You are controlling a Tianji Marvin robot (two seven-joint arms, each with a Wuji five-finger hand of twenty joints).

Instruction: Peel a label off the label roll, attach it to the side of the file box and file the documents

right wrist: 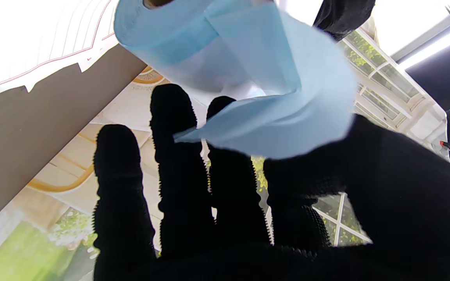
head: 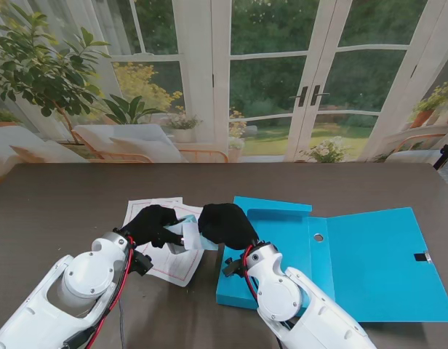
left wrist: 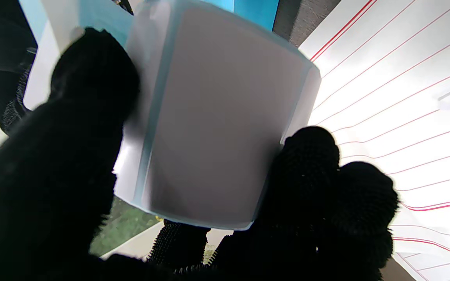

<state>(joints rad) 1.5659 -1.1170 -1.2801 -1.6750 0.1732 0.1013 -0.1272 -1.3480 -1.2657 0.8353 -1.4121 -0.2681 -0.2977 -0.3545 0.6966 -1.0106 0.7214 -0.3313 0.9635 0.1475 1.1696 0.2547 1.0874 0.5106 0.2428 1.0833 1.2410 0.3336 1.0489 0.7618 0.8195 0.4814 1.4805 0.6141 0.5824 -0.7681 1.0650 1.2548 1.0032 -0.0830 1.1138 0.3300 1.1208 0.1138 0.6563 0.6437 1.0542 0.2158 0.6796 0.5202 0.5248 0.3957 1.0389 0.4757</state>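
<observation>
The table [head: 64, 196] carried the open blue box [head: 369, 262] lying flat on my right, with the papers [head: 173, 263] just left of it, near me. Both hands met over the papers' right edge. My left hand [head: 151, 224] was clamped on the roll [left wrist: 217, 117], thumb and fingers [left wrist: 307, 156] around it. My right hand [head: 225, 224] touched the loose blue strip [right wrist: 287, 113]; whether it gripped, I couldn't tell.

Stand view: high, looking down over the surface [head: 64, 196]. Wrist views: close, along the fingers [left wrist: 307, 156], sharing the label roll [right wrist: 193, 35].
</observation>
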